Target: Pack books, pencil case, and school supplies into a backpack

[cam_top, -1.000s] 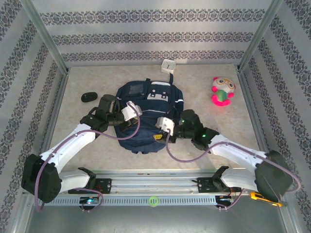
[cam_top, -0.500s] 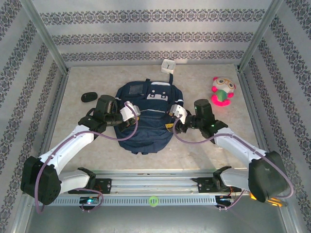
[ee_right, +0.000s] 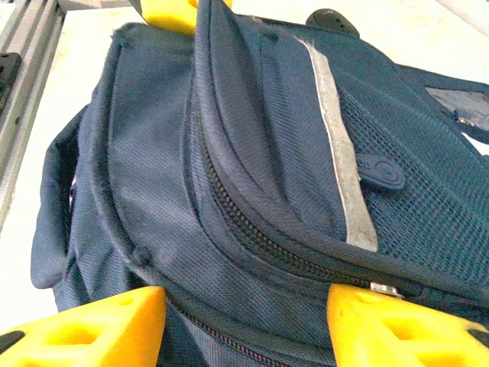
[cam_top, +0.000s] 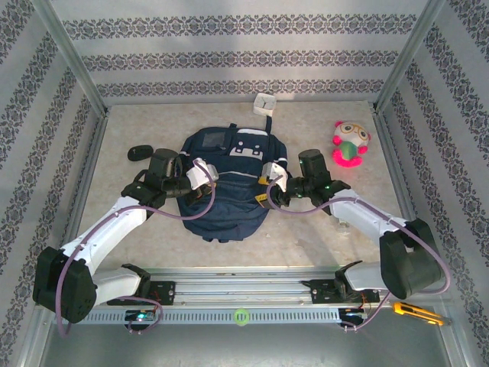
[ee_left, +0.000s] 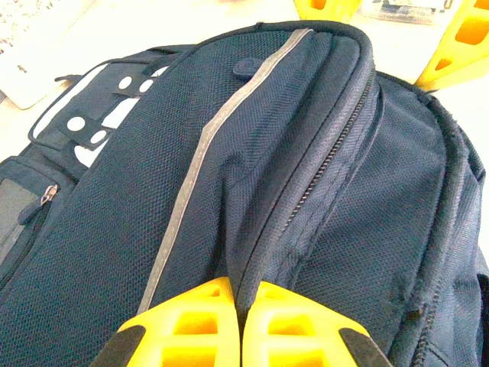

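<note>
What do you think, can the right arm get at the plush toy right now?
Probably yes: the plush toy lies on open tabletop beyond the right gripper, whose jaws stand open around the backpack edge, nothing between.

- The backpack (cam_top: 229, 187) lies mid-frame in the top view, between my two claws.
- My left gripper (cam_top: 205, 173) sits on its left edge, and my right gripper (cam_top: 271, 180) on its right edge.
- A white clock (cam_top: 264, 102) lies behind it, top centre.
- An oval object (cam_top: 139, 152) lies upper left.
- The plush toy (cam_top: 350, 144) sits upper right.
- A utility knife (cam_top: 416, 312) lies bottom right.
</note>
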